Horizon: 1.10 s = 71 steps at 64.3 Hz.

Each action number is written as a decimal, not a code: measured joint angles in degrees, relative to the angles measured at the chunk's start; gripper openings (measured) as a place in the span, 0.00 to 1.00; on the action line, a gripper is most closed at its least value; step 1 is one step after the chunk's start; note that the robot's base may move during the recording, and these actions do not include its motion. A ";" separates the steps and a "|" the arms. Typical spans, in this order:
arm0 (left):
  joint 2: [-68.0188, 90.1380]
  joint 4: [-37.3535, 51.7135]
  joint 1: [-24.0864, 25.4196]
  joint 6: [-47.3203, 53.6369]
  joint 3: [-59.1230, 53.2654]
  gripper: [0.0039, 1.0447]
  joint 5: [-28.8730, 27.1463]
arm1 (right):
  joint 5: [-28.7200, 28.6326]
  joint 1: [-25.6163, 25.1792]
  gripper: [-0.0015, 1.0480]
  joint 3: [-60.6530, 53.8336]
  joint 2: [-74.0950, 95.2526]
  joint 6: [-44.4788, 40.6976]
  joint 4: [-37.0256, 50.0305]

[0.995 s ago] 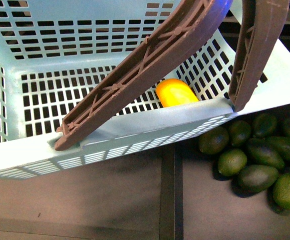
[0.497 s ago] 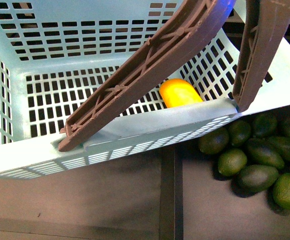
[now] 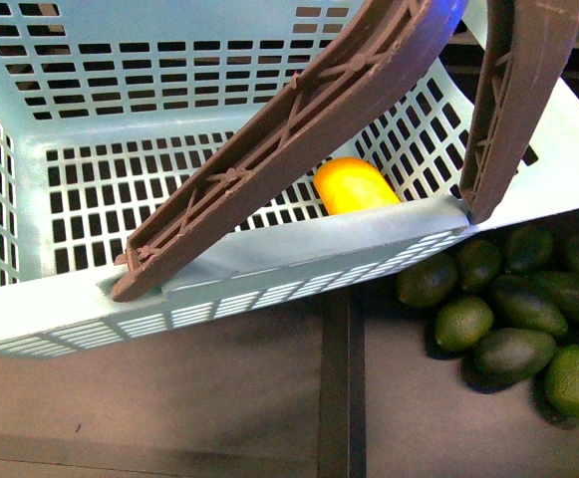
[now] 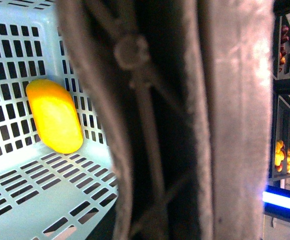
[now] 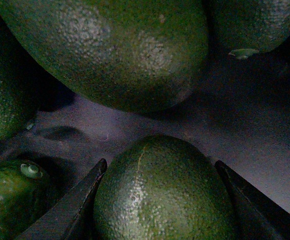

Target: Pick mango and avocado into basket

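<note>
The teal basket fills the front view, tilted, with its brown handles raised. The yellow-orange mango lies on the basket floor by the near wall; it also shows in the left wrist view. The left gripper is shut on the basket handle, which fills that view and hides the jaws. In the right wrist view the right gripper is shut on a dark green avocado, one black finger on each side, just above the dark bin floor. Neither arm shows in the front view.
Several more avocados lie in a dark bin right of the basket; others crowd the held one. A dark divider runs below the basket. Shelves with small fruit show far off.
The basket and its handles shifted slightly, first right, then back left. The mango moved with it. The avocado pile looks the same.
</note>
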 joint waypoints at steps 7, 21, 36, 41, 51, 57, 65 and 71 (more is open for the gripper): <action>0.00 0.00 0.00 0.00 0.00 0.13 0.00 | -0.04 -0.02 0.52 -0.31 -0.02 0.20 0.15; 0.00 0.00 0.00 0.00 0.00 0.13 0.00 | -1.20 -0.39 0.52 -3.06 -1.90 0.72 0.79; 0.00 0.00 0.00 0.00 0.00 0.13 0.00 | -4.70 -2.86 0.52 -13.75 -17.18 -3.93 3.91; 0.00 0.00 0.00 -0.02 0.00 0.13 0.00 | -6.49 -3.50 0.52 -17.73 -22.99 -5.35 4.07; 0.00 0.00 0.00 0.00 0.00 0.13 0.00 | -11.85 -3.67 0.52 -26.75 -37.00 -6.51 2.29; 0.00 0.00 0.00 -0.02 0.00 0.13 0.02 | -14.71 -2.67 0.52 -31.56 -48.41 -5.64 -0.66; 0.00 0.00 0.00 0.00 0.00 0.13 0.00 | -17.11 -0.24 0.52 -34.36 -63.63 -1.81 -6.16; 0.00 0.00 0.00 0.00 0.00 0.13 0.00 | -17.18 2.14 0.52 -34.29 -74.97 2.12 -10.45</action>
